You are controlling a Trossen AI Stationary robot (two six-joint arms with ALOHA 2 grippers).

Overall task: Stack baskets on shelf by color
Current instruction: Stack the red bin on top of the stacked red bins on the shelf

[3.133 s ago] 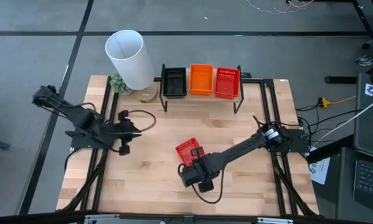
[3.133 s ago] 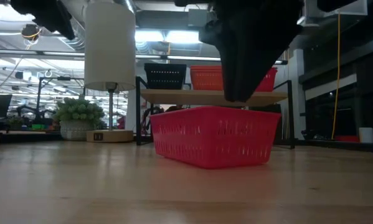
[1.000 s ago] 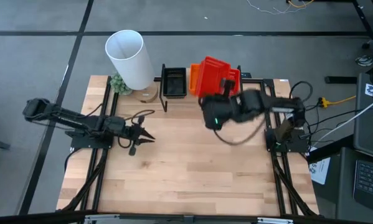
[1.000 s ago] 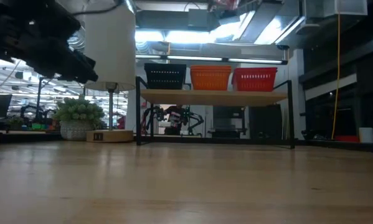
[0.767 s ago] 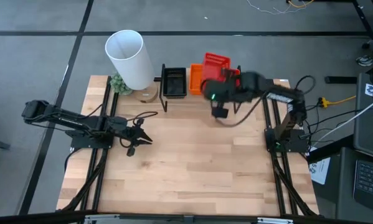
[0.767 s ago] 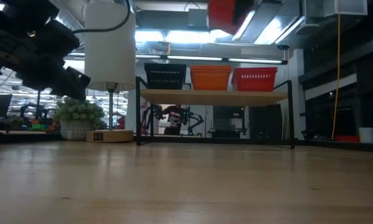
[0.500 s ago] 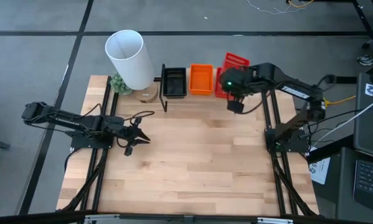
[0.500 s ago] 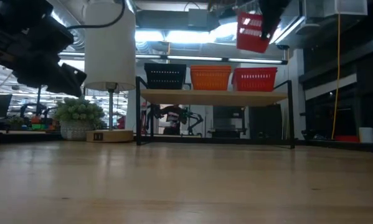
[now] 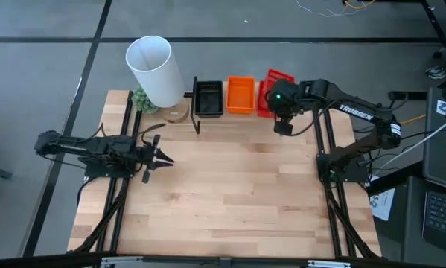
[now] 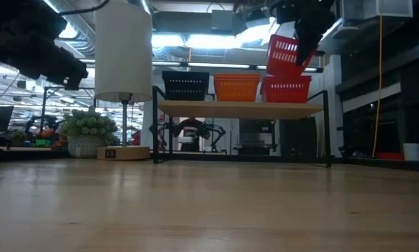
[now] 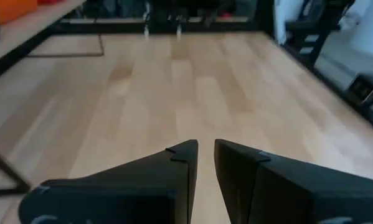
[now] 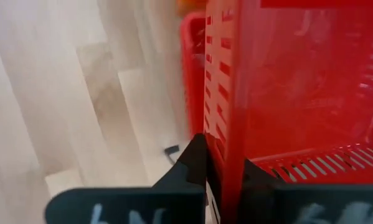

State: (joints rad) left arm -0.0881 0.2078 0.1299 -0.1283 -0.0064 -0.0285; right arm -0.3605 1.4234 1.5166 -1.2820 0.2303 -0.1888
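Observation:
The shelf (image 10: 240,107) stands at the table's far edge and carries a black basket (image 9: 208,98), an orange basket (image 9: 240,95) and a red basket (image 10: 286,89), side by side. A second red basket (image 10: 286,54) hangs tilted just above the red one on the shelf, with my right gripper (image 12: 220,155) shut on it. Whether the two red baskets touch, I cannot tell. My left gripper (image 11: 205,146) hovers low near the table's left side, pointing toward the table's middle. A narrow gap shows between its fingers, with nothing in it. My right gripper pinches one wall of the lifted red basket (image 12: 226,140) at its near side, one finger outside (image 12: 195,163) and one inside the basket. The fingers come from the near side, slanting down. The basket is lifted clear of the table and tilted.
A tall white cylinder (image 9: 152,71) on a round wooden base (image 9: 176,113) and a small green plant (image 9: 142,100) stand at the far left, beside the shelf. The bare wooden tabletop (image 9: 230,193) stretches between the arms.
My right gripper has carried the red basket along the shelf toward the table's right edge, from over the orange basket to over the red one, and down. It has tipped steeper. My left gripper has drawn back toward the table's left edge.

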